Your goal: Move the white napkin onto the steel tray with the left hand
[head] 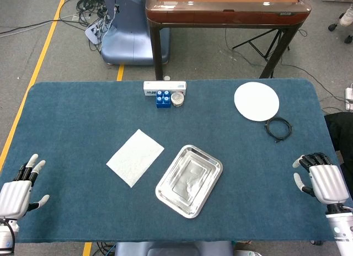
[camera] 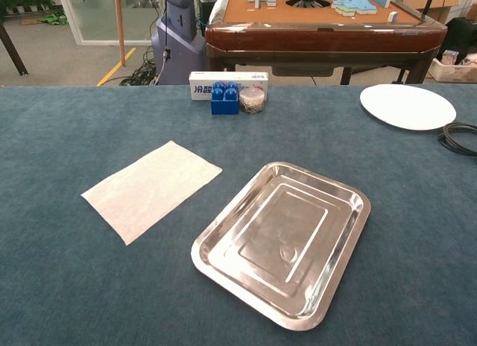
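Fingers [head: 34, 163] of the left hand [head: 19, 191] are spread apart and hold nothing; the hand is raised above the near left edge of the table [head: 66, 123]. Fingers [head: 314, 158] of the right hand [head: 322, 180] are loosely curled but apart, also holding nothing, at the near right edge. Neither hand shows in the chest view.

A dark blue cloth covers the table. Near its middle, toward the front, a steel tray [head: 189, 181] [camera: 285, 238] lies at an angle, shiny and holding nothing. Just beside it on the left, apart from it, the white napkin [head: 135, 157] [camera: 151, 188] lies flat on the cloth, turned diagonally, well away from the left hand.

At the far right sits a round white plate [head: 256, 101] [camera: 407, 106]. A coiled black cable [head: 278, 127] [camera: 458, 137] lies just in front of it.

Along the far edge, in the middle, a long white box [head: 164, 86] [camera: 227, 80] lies on its side. Touching its front are a blue block [head: 162, 99] [camera: 225, 98] and, just to its right, a small round clear container [head: 177, 98] [camera: 253, 100].
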`<state>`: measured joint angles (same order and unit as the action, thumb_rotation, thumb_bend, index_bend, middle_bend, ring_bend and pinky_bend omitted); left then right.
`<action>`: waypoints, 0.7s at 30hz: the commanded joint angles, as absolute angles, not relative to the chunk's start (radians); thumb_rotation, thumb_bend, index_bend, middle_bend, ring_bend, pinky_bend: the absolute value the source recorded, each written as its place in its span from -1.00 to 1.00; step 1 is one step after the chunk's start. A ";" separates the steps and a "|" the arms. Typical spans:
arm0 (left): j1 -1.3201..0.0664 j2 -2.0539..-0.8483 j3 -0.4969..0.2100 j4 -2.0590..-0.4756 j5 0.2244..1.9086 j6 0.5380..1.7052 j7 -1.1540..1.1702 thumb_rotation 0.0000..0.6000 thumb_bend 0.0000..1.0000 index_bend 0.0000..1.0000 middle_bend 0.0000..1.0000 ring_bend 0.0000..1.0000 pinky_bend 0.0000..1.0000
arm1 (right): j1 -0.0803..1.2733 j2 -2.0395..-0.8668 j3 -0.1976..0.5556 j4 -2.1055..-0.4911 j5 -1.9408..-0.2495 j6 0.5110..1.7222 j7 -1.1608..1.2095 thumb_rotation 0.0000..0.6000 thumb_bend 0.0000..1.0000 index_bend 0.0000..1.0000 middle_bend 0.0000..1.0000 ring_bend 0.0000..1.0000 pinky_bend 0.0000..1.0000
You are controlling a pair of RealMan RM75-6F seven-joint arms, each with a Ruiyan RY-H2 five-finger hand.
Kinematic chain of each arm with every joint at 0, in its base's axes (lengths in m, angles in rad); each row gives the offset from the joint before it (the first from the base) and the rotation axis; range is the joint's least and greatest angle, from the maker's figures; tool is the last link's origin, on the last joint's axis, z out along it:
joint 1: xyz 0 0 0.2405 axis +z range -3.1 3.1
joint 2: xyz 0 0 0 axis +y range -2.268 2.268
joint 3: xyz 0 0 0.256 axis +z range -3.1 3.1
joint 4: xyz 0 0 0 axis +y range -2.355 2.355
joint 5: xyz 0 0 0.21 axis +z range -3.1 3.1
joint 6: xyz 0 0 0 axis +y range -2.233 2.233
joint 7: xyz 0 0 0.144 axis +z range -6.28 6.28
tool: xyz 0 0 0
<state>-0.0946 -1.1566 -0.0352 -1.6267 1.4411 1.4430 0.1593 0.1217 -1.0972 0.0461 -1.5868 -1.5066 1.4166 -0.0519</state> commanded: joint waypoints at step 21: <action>-0.085 -1.180 -0.023 -1.601 1.515 1.492 0.108 1.00 -0.63 -0.79 -0.35 0.09 0.67 | 0.139 -1.124 0.061 -1.572 -1.491 1.398 -0.043 1.00 -0.14 -0.10 -0.20 -0.45 -0.43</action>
